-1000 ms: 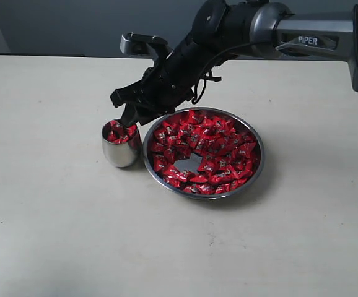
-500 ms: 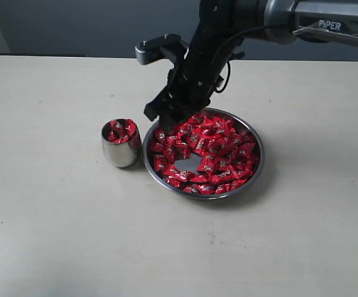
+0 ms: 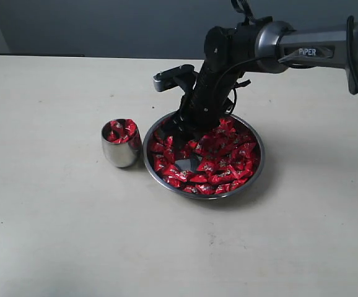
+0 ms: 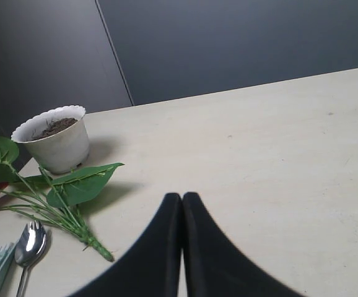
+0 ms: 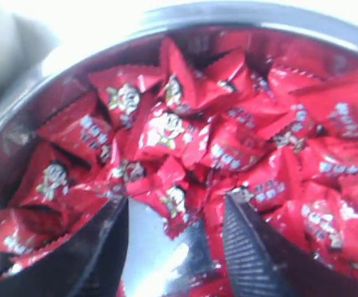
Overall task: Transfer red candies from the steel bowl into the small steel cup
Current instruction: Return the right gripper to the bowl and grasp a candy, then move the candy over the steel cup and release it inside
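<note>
The steel bowl [image 3: 257, 166] sits mid-table, heaped with red candies [image 3: 228, 161], with a bare patch of steel near its centre. The small steel cup [image 3: 121, 151] stands just left of the bowl, holding several red candies. My right gripper [image 3: 180, 137] is down inside the bowl's left part. In the right wrist view it [image 5: 176, 207] stands open among the red candies [image 5: 166, 124], fingertips either side of a candy over the bare steel; the steel bowl's rim [image 5: 241, 11] curves behind. My left gripper [image 4: 182, 199] is shut, empty, over bare table.
In the left wrist view a white pot of soil [image 4: 54, 137], a leafy green sprig [image 4: 67, 192] and a spoon [image 4: 29, 244] lie on the table near the left gripper. The right arm [image 3: 303, 43] reaches in from the right.
The right gripper swung from over the cup to the right and dropped into the bowl's left side. Its jaws opened wider.
</note>
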You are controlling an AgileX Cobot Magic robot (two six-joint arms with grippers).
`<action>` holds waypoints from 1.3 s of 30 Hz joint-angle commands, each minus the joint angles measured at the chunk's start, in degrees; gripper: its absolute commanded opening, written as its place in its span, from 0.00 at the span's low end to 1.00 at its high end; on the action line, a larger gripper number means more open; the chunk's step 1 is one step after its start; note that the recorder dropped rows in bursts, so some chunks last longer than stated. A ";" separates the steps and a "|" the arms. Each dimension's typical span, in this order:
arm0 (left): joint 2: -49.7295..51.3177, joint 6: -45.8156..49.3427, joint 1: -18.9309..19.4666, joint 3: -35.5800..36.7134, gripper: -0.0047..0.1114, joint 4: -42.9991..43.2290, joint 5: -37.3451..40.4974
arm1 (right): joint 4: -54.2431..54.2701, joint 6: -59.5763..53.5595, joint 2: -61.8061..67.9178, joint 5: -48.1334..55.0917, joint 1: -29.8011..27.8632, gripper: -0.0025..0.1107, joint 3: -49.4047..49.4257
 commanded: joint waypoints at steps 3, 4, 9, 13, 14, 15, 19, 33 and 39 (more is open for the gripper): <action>-0.22 -0.21 -0.16 0.08 0.04 0.25 -0.77 | -0.10 1.05 1.91 -3.35 -0.32 0.43 0.10; -0.22 -0.21 -0.16 0.08 0.04 0.25 -0.77 | 0.01 1.05 2.33 -3.21 -0.32 0.43 0.10; -0.22 -0.21 -0.16 0.08 0.04 0.25 -0.77 | -0.36 1.05 2.10 -2.86 -0.32 0.01 0.10; -0.22 -0.21 -0.16 0.08 0.04 0.25 -0.77 | -0.51 1.49 -1.99 -2.31 -0.32 0.02 0.10; -0.22 -0.21 -0.16 0.08 0.04 0.25 -0.77 | -0.51 1.49 -2.88 -2.00 -0.32 0.02 0.10; -0.22 -0.21 -0.16 0.08 0.04 0.25 -0.77 | -0.51 1.49 -3.76 -1.76 -0.32 0.02 0.10; -0.22 -0.21 -0.16 0.08 0.04 0.25 -0.77 | 0.26 1.49 -7.59 -0.80 -0.32 0.02 0.10; -0.22 -0.21 -0.16 0.08 0.04 0.25 -0.77 | 26.96 -12.48 -6.60 -0.42 4.46 0.02 -8.50; -0.22 -0.21 -0.16 0.08 0.04 0.25 -0.77 | 28.86 -15.41 -3.13 -0.30 6.94 0.02 -10.13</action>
